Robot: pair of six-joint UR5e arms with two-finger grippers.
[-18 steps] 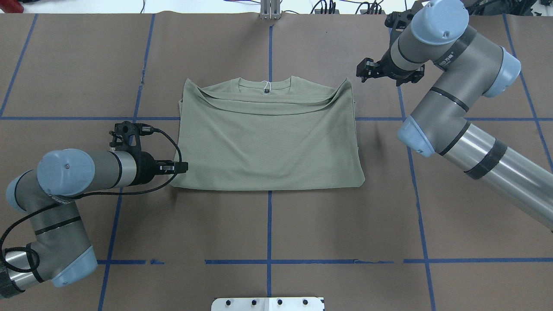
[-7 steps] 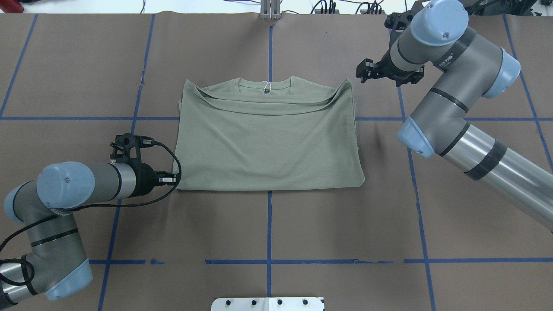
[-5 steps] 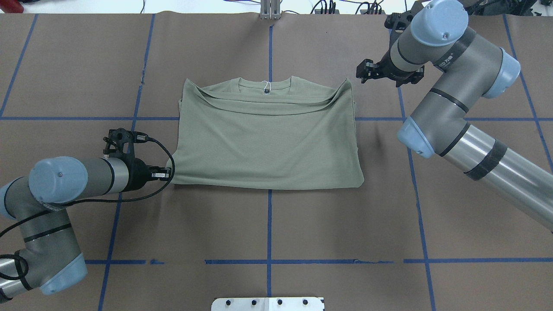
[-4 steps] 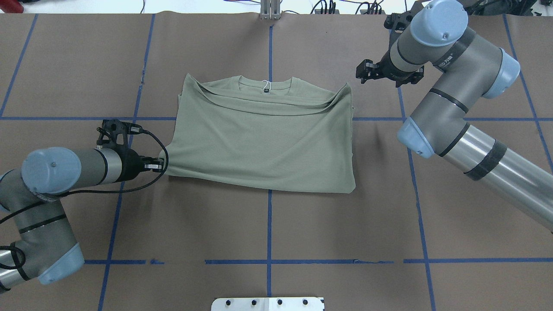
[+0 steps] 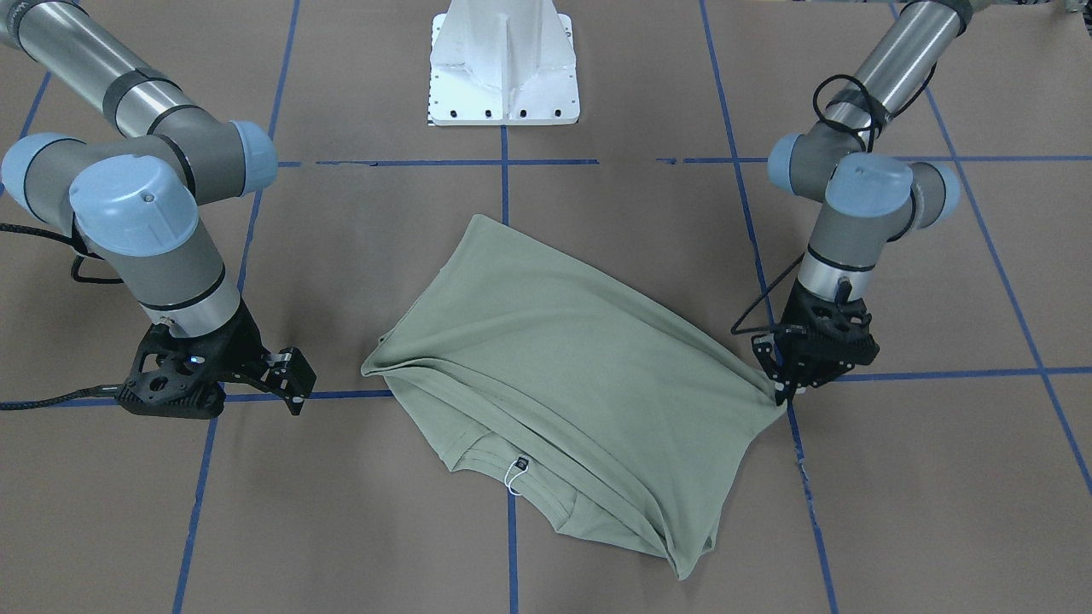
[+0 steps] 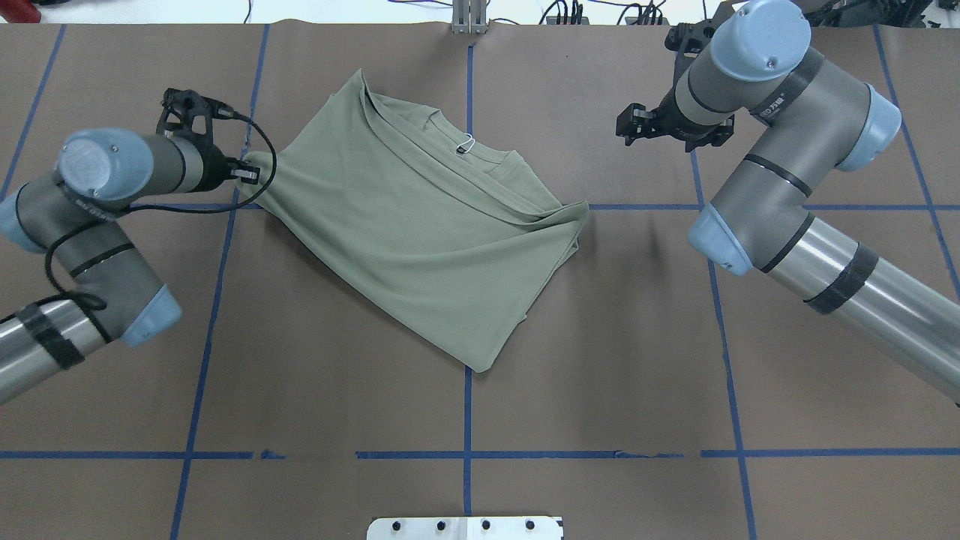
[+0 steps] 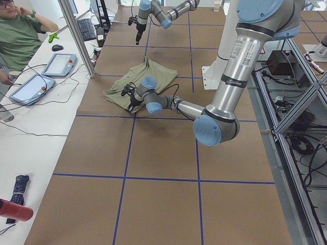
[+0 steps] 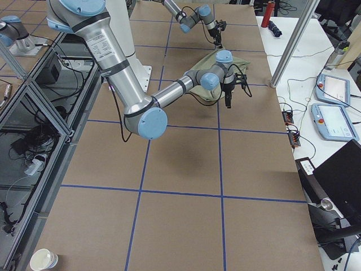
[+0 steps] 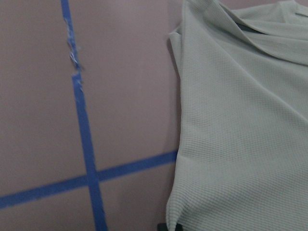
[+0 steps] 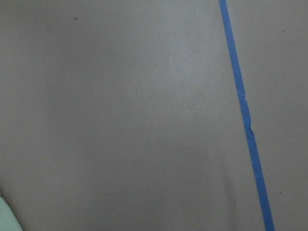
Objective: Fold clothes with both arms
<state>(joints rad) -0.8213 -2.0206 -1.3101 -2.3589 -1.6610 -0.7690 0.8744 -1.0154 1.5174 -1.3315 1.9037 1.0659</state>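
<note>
The left gripper (image 6: 249, 174) is pinching one corner of the shirt (image 6: 420, 232), which is lying folded and skewed at the centre of the table (image 6: 600, 337). The right gripper (image 6: 634, 124) is hanging parted and empty, well apart. Pulling from this single corner is probably risking bunched layers, opened folds or slipping fabric.

The brown worktop (image 6: 600, 360) is being crossed by blue tape lines (image 6: 525, 454). A white pedestal base (image 5: 503, 64) is being borne at one edge, an operator (image 7: 20, 41) seated beyond the opposite.
</note>
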